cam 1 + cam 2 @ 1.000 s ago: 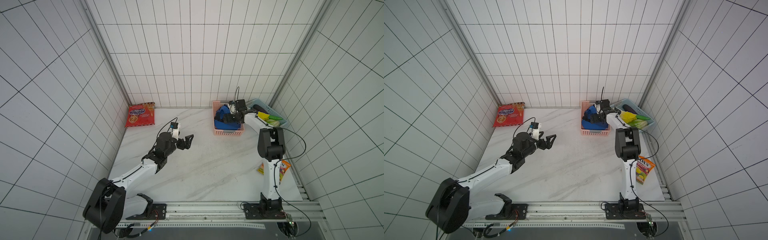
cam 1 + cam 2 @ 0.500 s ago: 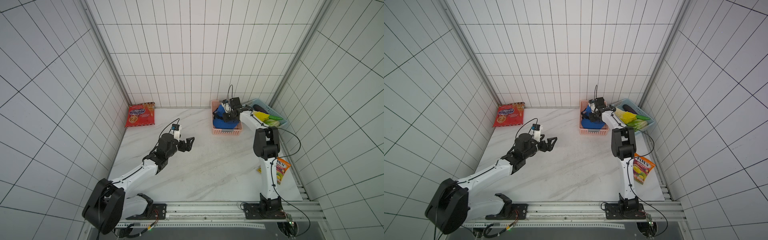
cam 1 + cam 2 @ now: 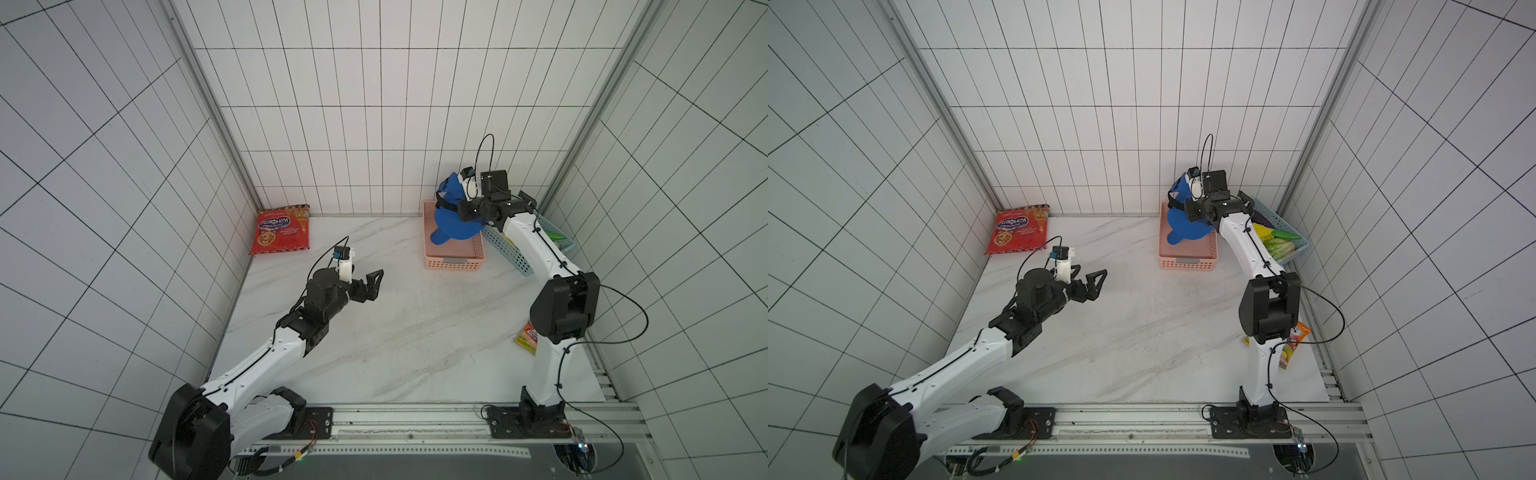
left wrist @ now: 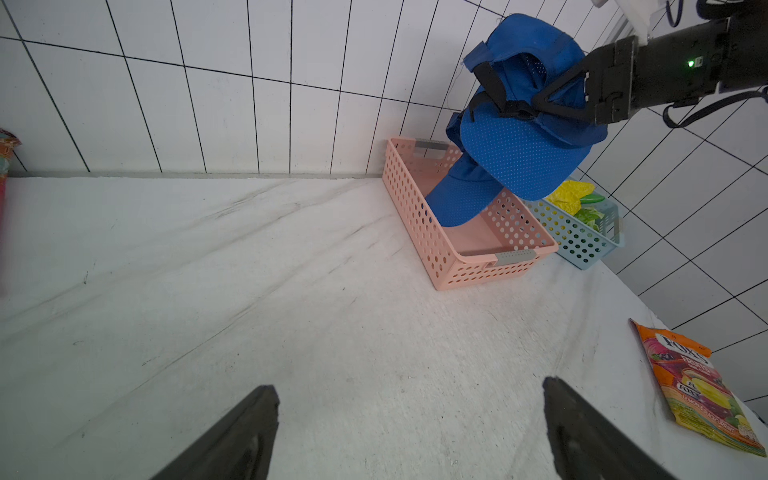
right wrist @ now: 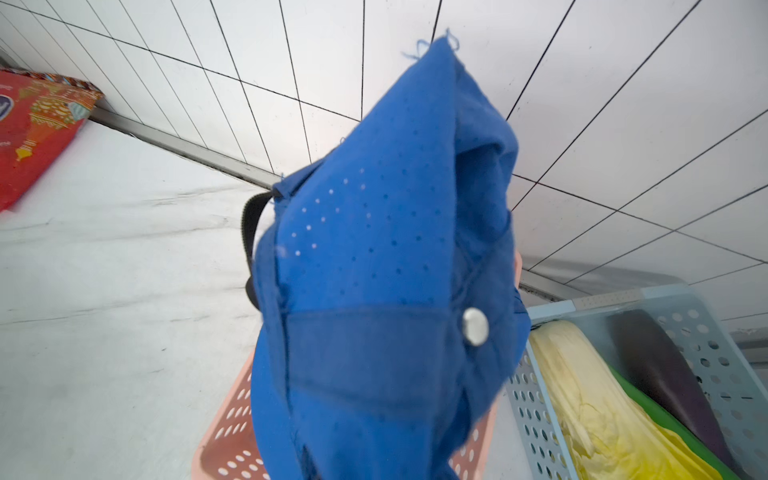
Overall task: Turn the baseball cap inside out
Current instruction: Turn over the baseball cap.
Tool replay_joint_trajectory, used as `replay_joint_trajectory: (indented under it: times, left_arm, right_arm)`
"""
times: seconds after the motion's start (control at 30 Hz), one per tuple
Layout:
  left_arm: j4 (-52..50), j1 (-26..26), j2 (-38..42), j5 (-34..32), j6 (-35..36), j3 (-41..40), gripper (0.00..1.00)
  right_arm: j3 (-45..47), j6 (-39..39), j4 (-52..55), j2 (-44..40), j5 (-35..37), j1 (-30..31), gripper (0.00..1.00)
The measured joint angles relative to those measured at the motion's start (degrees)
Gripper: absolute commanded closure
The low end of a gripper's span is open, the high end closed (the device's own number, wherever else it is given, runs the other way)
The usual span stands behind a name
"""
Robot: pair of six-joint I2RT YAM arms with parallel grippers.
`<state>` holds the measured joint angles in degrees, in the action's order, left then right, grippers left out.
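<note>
If the table (image 3: pixel 399 340) is read as a clock face with twelve at the back wall, a red snack bag (image 3: pixel 281 229) is found way out at ten, tucked into the corner. Next along, at about nine, the left gripper (image 3: pixel 376 284) is seen hovering above the marble, jaws spread wide with nothing between them. Same story in the left wrist view, where both fingers (image 4: pixel 245 432) are parked far apart over bare tabletop.

Over at one o'clock the pink basket (image 3: pixel 454 263) is sat by the wall, and the blue baseball cap (image 3: pixel 453 226) is held up above it. The cap is pinched near its black strap by the right gripper (image 4: pixel 536 104), jaws pressed together on the fabric. The brim is dipped down inside the basket's walls; whether the bottom is touched can't be told.

At two, a blue basket (image 3: pixel 509 251) of vegetables is set just beside the pink one. An orange candy packet (image 3: pixel 525 338) is left at four.
</note>
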<state>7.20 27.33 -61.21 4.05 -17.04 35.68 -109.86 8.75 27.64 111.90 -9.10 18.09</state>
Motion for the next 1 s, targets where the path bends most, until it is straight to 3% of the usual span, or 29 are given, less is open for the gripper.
replay_joint_trajectory:
  times: [0.17,0.4,0.7,1.0]
  left_arm:
    - [0.5,0.0,3.2,1.3,-3.8,0.9,0.01]
    - [1.5,0.0,1.8,6.3,-8.8,7.2,0.01]
    - [3.5,0.0,-5.5,11.8,-12.0,9.9,0.01]
    - [10.1,0.0,-28.5,20.7,-18.2,22.7,0.01]
  right_arm:
    - [9.2,-1.6,-2.8,-8.2,-5.2,0.0,1.0]
    - [21.6,-3.3,-11.5,-21.4,-10.6,0.0,1.0]
    - [22.5,-4.9,-17.7,-15.3,-12.6,-1.3,1.0]
    - [23.8,-8.0,-22.0,-11.8,-16.2,-3.3,1.0]
